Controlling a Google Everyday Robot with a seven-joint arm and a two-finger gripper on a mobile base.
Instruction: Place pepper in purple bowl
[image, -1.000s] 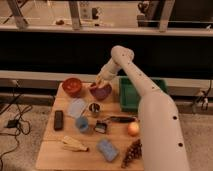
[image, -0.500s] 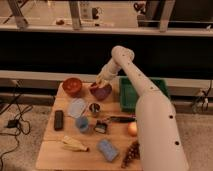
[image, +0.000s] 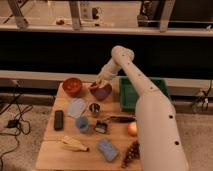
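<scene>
The purple bowl (image: 102, 92) stands at the back middle of the wooden table (image: 52, 150). My gripper (image: 100, 82) hangs just above the bowl's back left rim, with the arm reaching in from the right. The pepper does not show apart from the gripper and the bowl. I cannot tell whether it is in the gripper or in the bowl.
A red bowl (image: 72, 86) is left of the purple one and a green bin (image: 131, 93) is right of it. In front lie a pale blue lid (image: 76, 107), a metal cup (image: 94, 108), a blue cup (image: 82, 123), a black bar (image: 58, 120), an orange fruit (image: 132, 129), a blue sponge (image: 107, 149) and grapes (image: 131, 152).
</scene>
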